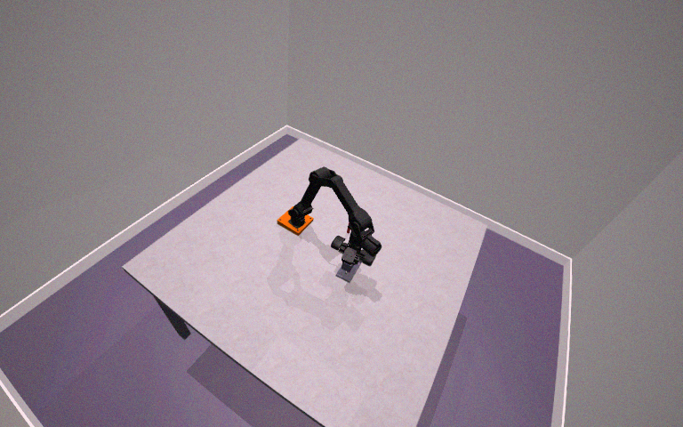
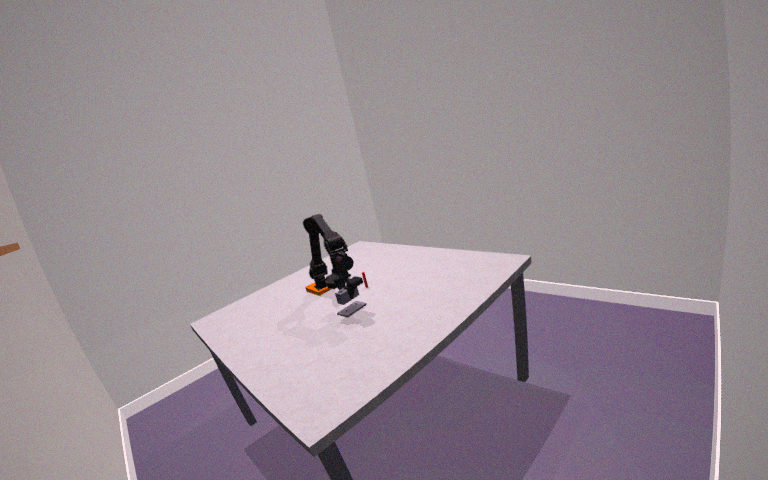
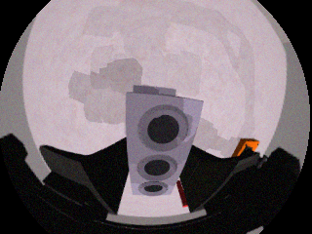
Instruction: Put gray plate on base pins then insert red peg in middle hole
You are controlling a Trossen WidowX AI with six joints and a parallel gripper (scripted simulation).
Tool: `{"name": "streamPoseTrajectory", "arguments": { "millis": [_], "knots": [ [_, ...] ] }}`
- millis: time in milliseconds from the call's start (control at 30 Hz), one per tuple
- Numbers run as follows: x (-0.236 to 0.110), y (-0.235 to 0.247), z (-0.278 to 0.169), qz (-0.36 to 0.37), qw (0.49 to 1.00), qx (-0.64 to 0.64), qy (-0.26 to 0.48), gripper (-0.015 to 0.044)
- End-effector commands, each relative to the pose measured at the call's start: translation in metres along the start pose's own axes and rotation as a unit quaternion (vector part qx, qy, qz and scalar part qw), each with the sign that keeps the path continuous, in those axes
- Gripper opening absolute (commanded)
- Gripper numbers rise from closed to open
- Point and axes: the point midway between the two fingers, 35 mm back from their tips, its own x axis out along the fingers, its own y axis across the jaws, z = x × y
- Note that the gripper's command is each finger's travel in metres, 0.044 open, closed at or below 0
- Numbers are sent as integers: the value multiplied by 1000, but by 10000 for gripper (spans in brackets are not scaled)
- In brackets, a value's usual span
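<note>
My gripper (image 1: 354, 253) (image 2: 346, 286) (image 3: 154, 137) is shut on the gray plate (image 1: 347, 265) (image 2: 342, 296) (image 3: 136, 109). Three holes in a row face the wrist camera. The plate is above the gray base (image 1: 344, 276) (image 2: 351, 309) (image 3: 166, 92), with a gap visible in the exterior view. The plate's exact tilt is hard to tell. In the wrist view the plate hides most of the base, and its pins do not show there. The red peg (image 1: 348, 229) (image 2: 365, 280) (image 3: 182, 194) stands upright behind the gripper, partly hidden by the arm in the top view.
The arm's orange mounting plate (image 1: 286, 225) (image 2: 312, 290) (image 3: 250, 144) is on the white table (image 1: 216, 281) (image 2: 271, 362) (image 3: 54, 58), behind and to the left of the gripper in the top and exterior views. The arm arches over the table between mount and gripper.
</note>
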Motion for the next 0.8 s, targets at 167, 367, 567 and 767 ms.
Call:
{"name": "streamPoseTrajectory", "arguments": {
  "millis": [167, 367, 567, 767],
  "knots": [
    [9, 1, -1, 2, 1000, -2, 2, 0],
    [17, 1, -1, 2, 1000, -2, 2, 0],
    [25, 2, -1, 2, 1000, -2, 2, 0],
    [35, 2, -1, 2, 1000, -2, 2, 0]
  ]
}}
